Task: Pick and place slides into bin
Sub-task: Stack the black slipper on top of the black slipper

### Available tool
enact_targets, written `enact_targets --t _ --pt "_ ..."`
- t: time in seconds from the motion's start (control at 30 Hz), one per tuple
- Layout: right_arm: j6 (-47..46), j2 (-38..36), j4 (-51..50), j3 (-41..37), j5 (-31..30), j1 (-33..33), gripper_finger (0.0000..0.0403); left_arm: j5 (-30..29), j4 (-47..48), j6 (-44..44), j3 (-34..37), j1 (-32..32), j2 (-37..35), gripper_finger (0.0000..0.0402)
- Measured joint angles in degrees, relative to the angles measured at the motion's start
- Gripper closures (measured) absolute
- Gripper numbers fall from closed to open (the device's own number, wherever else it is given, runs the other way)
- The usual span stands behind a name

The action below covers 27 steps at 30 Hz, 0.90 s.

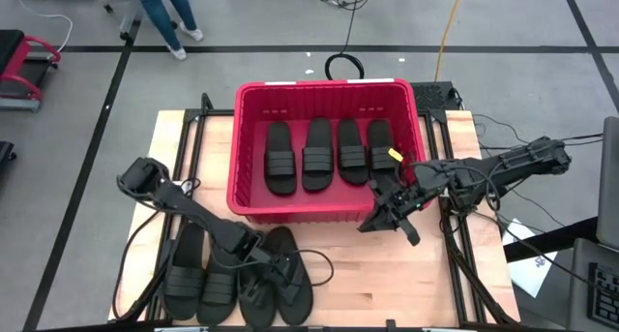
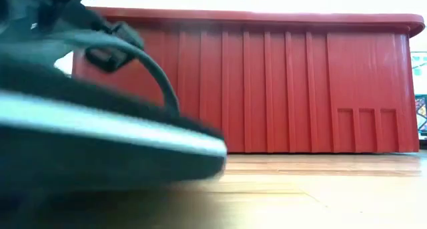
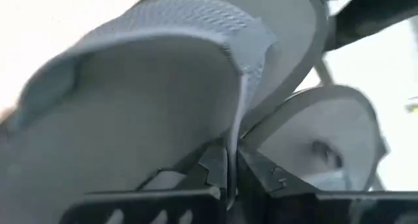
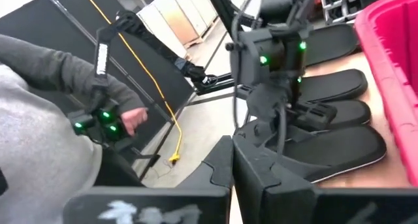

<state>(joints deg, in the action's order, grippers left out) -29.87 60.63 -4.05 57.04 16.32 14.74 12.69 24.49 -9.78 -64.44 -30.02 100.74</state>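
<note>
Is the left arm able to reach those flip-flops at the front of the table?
Probably yes: the left gripper is already down on a flip-flop, its fingers shut on the thong strap.

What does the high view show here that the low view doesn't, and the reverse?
Only the high view shows four slides lying side by side inside the bin, two more and two flip-flops on the table in front of it, the left gripper shut on one flip-flop there, and the right gripper shut and empty near the bin's corner. Only the low view shows the bin's ribbed outer wall side-on and the flip-flop's sole edge and strap up close. Both show the red bin, the flip-flop and the wooden table.
</note>
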Motion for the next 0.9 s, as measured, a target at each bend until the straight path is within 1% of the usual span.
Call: enact_targets --t 0.03,0.13,0.33,0.43,0.57,0.7,0.8,0.9 --pt "0.64 0.01 -0.03 0.0 -0.03 0.0 0.0403 -1.62 3.16 1.39 -1.24 0.03 -0.56 0.0389" --pt "3.11 0.01 -0.05 0.0 -0.02 0.0 0.0403 -3.17 10.8 5.99 -6.3 0.61 -1.79 0.0398" --pt "7.76 0.01 -0.16 0.0 -0.02 0.0 0.0403 -3.38 24.38 9.71 -19.23 2.39 -2.22 0.0399" --pt "9.62 0.03 -1.01 0.0 -0.02 0.0 0.0403 -3.29 28.54 11.01 -25.48 3.32 -2.33 0.04" --pt "12.9 0.06 -0.97 0.0 -0.22 0.0 0.0397 -5.42 36.08 11.47 -33.98 4.48 -2.29 0.04" --pt "16.93 0.06 -0.98 0.0 -1.49 0.0 0.0362 -5.99 43.36 12.12 -41.9 4.99 -2.29 0.0401" --pt "18.83 0.07 -0.97 0.0 -1.77 -0.16 0.0321 -7.91 47.35 11.96 -47.4 5.61 -2.29 0.0401" --pt "18.36 0.41 -0.95 0.0 -3.98 -0.67 0.0279 -10.45 48.71 11.0 -51.46 6.03 -2.31 0.0401"
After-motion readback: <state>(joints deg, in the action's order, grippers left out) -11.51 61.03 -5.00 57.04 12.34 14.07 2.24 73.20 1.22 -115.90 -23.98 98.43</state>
